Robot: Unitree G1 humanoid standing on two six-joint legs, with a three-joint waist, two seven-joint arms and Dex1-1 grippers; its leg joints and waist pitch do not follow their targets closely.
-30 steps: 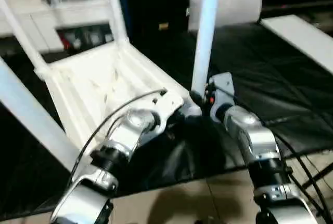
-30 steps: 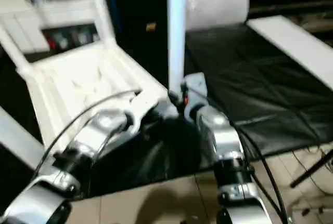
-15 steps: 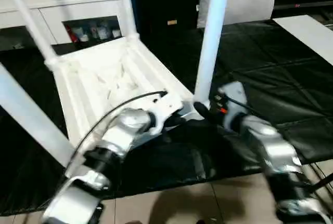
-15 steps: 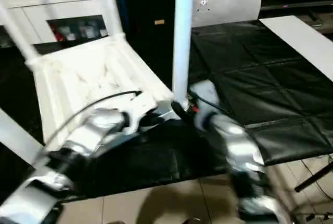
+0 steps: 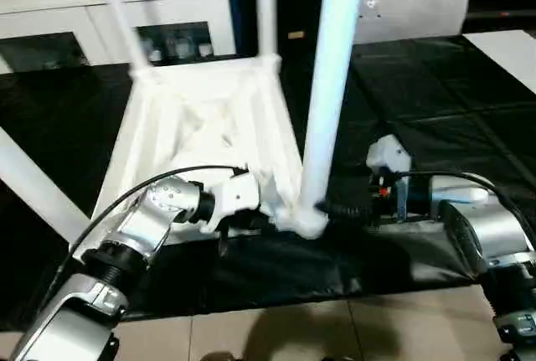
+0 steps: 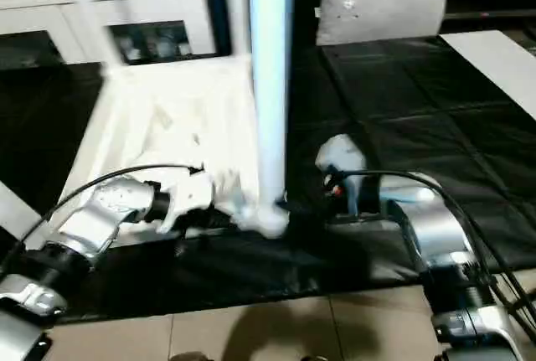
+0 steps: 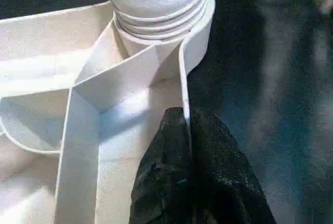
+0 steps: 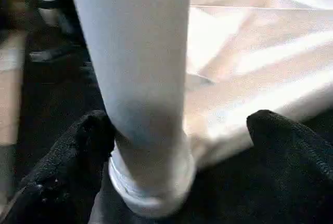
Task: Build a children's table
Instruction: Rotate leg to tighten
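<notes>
I am bringing my right gripper [image 8: 177, 146], open wide, around the leg [image 5: 328, 93] to grip it; it is standing in its corner. My left gripper [image 7: 186, 130] is pinching the tabletop [image 5: 201, 118] rim.

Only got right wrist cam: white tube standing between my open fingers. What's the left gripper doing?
Observer: The left gripper is shut on the thin raised rim of the upturned white plastic ribbed tabletop, beside the corner socket holding that white tubular leg.
Operator: Other corners?
Observer: Each has a white leg rising from it: far-left leg, far-right leg, near-left leg.
Operator: Anything beyond the table?
Observer: A grey cushion stands at the far edge of the black mat.
</notes>
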